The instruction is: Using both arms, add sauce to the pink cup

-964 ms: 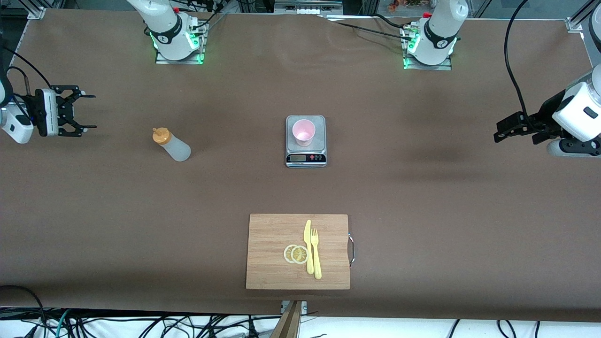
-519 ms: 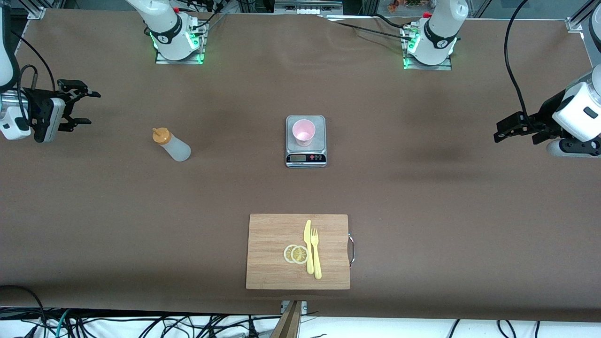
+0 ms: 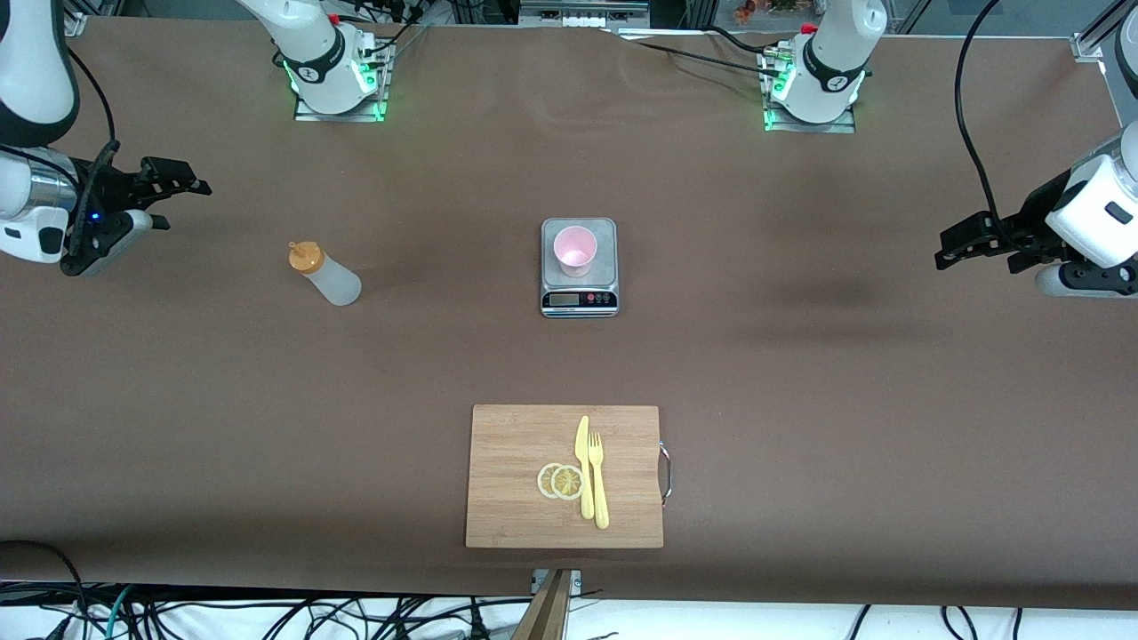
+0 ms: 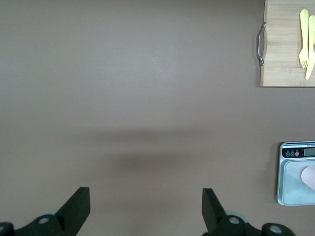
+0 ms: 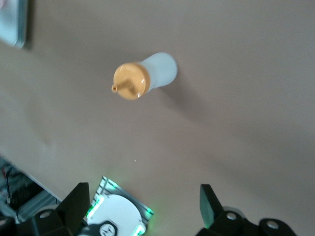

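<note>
Sauce bottle (image 3: 324, 275) standing upright on counter (image 3: 800, 373), toward right arm's end, nothing touching it. Pink cup (image 3: 574, 250) sits on scale (image 3: 579, 267) mid-counter, well apart from bottle. Right pincer (image 3: 173, 203) hovering over counter near bottle, fingers apart, empty. Left pincer (image 3: 953, 251) waiting at left arm's end, fingers apart too. Cutting board (image 3: 524, 480) nearer front camera with knife, fork, lemon slices.

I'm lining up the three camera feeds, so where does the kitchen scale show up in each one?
Front view: the kitchen scale sits mid-table with the pink cup on its plate.
Left wrist view: the scale is cut off by the picture's edge, display visible, with a sliver of the cup.
Right wrist view: only a blurred grey corner at the edge, probably the scale.
Shared landmark: the scale itself.
</note>
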